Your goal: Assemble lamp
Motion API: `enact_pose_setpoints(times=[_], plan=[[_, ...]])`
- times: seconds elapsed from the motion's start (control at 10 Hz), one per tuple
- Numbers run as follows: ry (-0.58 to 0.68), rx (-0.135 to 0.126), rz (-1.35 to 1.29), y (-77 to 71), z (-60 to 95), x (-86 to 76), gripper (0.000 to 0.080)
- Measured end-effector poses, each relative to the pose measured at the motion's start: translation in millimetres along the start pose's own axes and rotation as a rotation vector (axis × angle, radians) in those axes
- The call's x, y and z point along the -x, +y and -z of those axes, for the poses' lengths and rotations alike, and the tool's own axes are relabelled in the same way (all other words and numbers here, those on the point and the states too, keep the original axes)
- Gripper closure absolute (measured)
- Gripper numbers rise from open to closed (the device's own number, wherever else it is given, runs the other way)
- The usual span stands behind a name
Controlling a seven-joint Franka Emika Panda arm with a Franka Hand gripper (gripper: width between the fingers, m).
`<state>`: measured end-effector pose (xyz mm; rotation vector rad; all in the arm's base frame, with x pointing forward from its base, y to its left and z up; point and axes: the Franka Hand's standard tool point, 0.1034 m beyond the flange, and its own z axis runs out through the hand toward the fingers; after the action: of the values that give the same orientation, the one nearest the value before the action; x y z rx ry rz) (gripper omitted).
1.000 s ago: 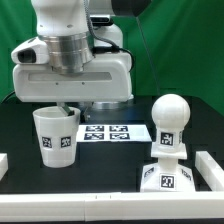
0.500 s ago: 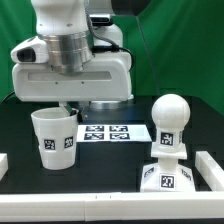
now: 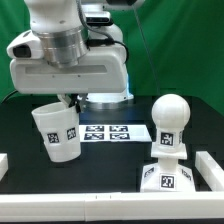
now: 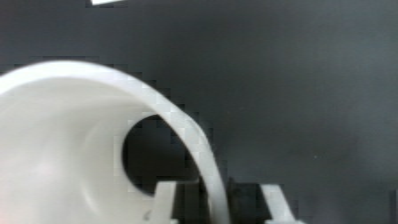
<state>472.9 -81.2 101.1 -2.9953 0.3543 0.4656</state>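
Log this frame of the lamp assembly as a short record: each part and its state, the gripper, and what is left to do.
shade: tilted, held at the rim, at the exterior view's left
gripper: shut on shade, fingers either side of its wall
bulb: upright, seated on base
base: on table, at the exterior view's right
marker board: flat, between shade and base
remaining: shade not yet over bulb

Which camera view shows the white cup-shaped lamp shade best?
The exterior view: the matte white cup-shaped plastic shade appears whole, tilted, with two square tags, under the claw. The wrist view shows only its curved rim and inside, close up, with the claw's fingers on its wall.
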Motion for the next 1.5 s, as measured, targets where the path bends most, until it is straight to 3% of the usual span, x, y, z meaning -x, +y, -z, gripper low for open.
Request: enact_pose_setpoints(times=[0.1,0.2,0.4,0.6,0.8,1.0,1.5], plan=[[-0.020,-0.005,-0.010,-2.5,0.0,8.3,0.0755],[-0.119,-0.015,-0.026,-5.1,-1.8,22.2,0.0755],[-0.274,-0.013,-0.032,-3.9,-4.2,18.2,0.0755],[-0.428,-0.015,-0.037,-3.1,-5.8,26.2,0.0755],[-0.714,-0.032,-0.042,1.1,16.1,30.5,0.0755],[-0.879,-0.023,-0.045,2.1,22.0,21.5,0.0755],[-0.902,-0.016,-0.047,2.7,15.6,17.8,0.0755]])
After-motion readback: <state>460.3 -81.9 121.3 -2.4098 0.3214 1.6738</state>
